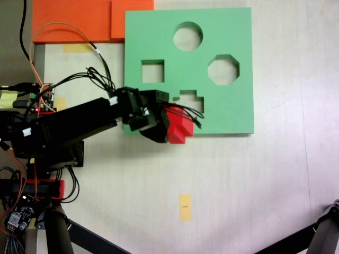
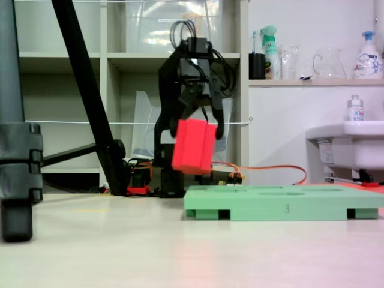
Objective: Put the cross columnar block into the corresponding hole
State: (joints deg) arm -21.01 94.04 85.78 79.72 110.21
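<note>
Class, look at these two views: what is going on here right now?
A small black robot arm holds the red cross block in its gripper, lifted clear of the table and tilted. The green board lies flat, with round, square, octagonal and plus-shaped holes. The block hangs near the board's edge beside the plus-shaped hole, not yet in it.

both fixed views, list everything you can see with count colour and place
cross columnar block: 1, red, held in the air, above the green board's near edge
green foam board: 1, green, on the table; round, square, octagonal and plus-shaped cutouts
corresponding hole: 1, plus-shaped, near the board's lower edge in a fixed view, partly covered
orange foam boards: 2, orange, top left of the table
tape marks: at least 2, yellow, on the table
tripod legs: black, by the table
shelf bottles: several, background
arm: 1, black, left side
pincer: 1, black, shut on the block
</note>
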